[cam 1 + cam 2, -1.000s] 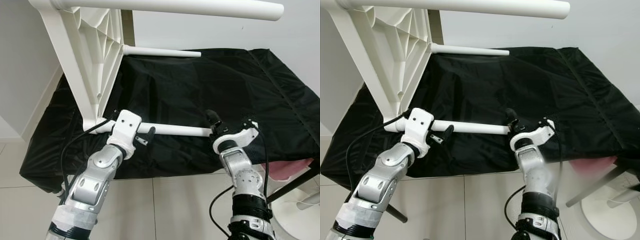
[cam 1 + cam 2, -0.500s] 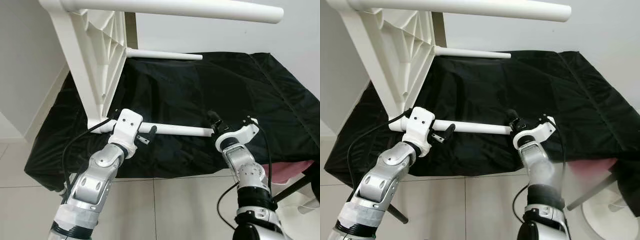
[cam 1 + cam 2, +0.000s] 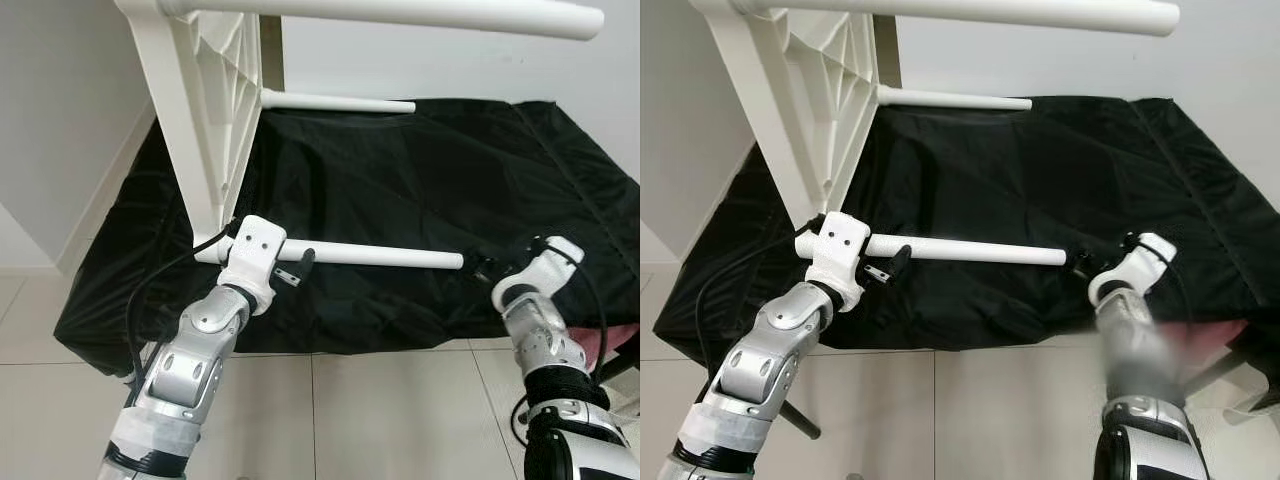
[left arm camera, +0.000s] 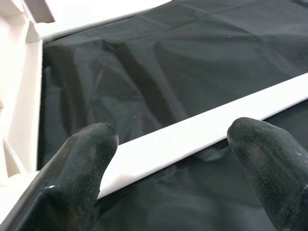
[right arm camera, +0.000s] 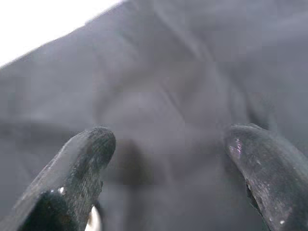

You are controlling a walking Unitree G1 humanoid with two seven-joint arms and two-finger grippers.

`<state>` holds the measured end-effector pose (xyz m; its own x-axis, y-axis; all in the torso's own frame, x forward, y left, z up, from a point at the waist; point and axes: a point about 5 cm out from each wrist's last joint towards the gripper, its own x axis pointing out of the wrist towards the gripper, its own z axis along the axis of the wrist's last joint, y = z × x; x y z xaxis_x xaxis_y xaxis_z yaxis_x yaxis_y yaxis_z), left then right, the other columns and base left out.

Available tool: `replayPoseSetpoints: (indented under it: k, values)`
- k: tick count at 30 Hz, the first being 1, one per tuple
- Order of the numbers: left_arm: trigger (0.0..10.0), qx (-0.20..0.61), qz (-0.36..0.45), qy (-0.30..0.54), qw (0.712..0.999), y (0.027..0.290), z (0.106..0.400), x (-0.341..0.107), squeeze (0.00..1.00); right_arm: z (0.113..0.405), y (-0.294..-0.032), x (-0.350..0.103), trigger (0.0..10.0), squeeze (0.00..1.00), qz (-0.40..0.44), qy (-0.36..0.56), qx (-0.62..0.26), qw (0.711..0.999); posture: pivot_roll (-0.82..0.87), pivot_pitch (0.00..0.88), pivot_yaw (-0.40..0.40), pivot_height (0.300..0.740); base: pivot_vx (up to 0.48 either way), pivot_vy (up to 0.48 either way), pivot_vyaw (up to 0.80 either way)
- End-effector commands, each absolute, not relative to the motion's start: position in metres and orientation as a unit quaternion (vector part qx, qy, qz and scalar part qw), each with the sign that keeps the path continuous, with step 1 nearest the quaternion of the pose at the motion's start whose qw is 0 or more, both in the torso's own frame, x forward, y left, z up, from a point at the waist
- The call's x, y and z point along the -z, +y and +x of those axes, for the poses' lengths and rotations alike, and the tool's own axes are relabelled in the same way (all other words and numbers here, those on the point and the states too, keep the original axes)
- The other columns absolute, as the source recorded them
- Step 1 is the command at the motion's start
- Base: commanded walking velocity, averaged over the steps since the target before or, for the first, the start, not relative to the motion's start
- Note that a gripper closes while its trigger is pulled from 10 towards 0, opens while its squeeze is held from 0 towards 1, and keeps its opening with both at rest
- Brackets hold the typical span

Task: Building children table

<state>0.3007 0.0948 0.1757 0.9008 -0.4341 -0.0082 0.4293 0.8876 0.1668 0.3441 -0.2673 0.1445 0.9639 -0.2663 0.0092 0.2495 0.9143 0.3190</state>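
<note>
Left gripper spread w/ round white plastic table leg beyond fingertips; right gripper spread, just beyond leg's end, over black cloth.

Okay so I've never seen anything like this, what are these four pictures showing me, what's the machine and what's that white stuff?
A humanoid robot is assembling a white children's table, which is tipped on its side over a black cloth. The two wide pictures come from a stereo camera on its head, looking down at its silver arms. The two close-ups come from wrist cameras looking along each gripper's black fingers. The left gripper is open at the nearest white table leg, near where it joins the tabletop; its fingers are spread, both on the same side of the leg. The right gripper is open, just off that leg's free end, with nothing in it.
</note>
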Motion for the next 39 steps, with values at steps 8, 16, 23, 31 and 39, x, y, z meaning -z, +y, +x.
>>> replayPoseSetpoints:
  k: [8, 16, 23, 31, 39]
  values:
    - [10.0, 0.216, 0.037, 0.0, 0.976, 0.094, 0.3, -0.172, 0.0, 0.345, -0.226, -0.217, 10.0, 0.0, -0.063, -0.219, 0.067, 0.971, -0.01, 0.048, 0.029, 0.74, 0.0, 0.0, 0.0]
    - [10.0, 0.23, 0.007, 0.006, 0.973, 0.097, 0.302, -0.174, 0.0, 0.329, -0.17, -0.278, 10.0, 0.0, -0.3, -0.38, -0.028, 0.875, -0.01, 0.037, 0.014, 0.74, 0.0, 0.0, 0.0]
    - [10.0, 0.239, 0.005, 0.009, 0.971, 0.093, 0.3, -0.171, 0.0, 0.313, -0.149, -0.29, 10.0, 0.0, -0.385, -0.454, -0.043, 0.803, -0.01, 0.029, 0.007, 0.74, 0.0, 0.0, 0.0]
    - [10.0, 0.244, 0.005, 0.016, 0.97, 0.091, 0.3, -0.169, 0.0, 0.3, -0.131, -0.298, 10.0, 0.0, -0.449, -0.499, -0.038, 0.74, -0.02, 0.014, 0.007, 0.74, 0.0, 0.0, 0.0]
    - [10.0, 0.248, 0.002, 0.017, 0.969, 0.088, 0.304, -0.17, 0.0, 0.306, -0.119, -0.316, 10.0, 0.0, -0.473, -0.513, -0.039, 0.716, -0.03, 0.022, 0.014, 0.74, 0.0, 0.0, 0.0]
